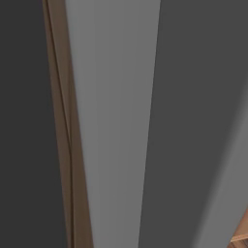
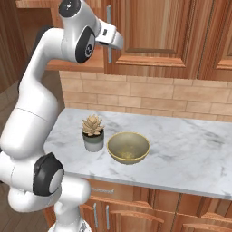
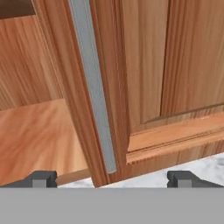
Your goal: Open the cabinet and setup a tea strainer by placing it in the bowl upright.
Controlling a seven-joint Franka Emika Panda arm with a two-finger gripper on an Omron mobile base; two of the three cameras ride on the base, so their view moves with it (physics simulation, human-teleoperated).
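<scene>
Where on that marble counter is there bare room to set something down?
The widest bare stretch of the marble counter runs right of the bowl to the picture's edge. A free strip lies behind the bowl along the brick wall. It is crowded at the left, where the potted succulent stands close beside the bowl.

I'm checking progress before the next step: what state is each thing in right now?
Gripper: open, fingertips either side of the handle, not closed on it.
Cabinet door: appears shut, open shelf space visible past its left edge.
Handle: vertical grey bar, not gripped.
Bowl: upright on the counter, empty.
Potted plant: upright, beside the bowl.
Counter: marble top carrying the bowl and plant.
</scene>
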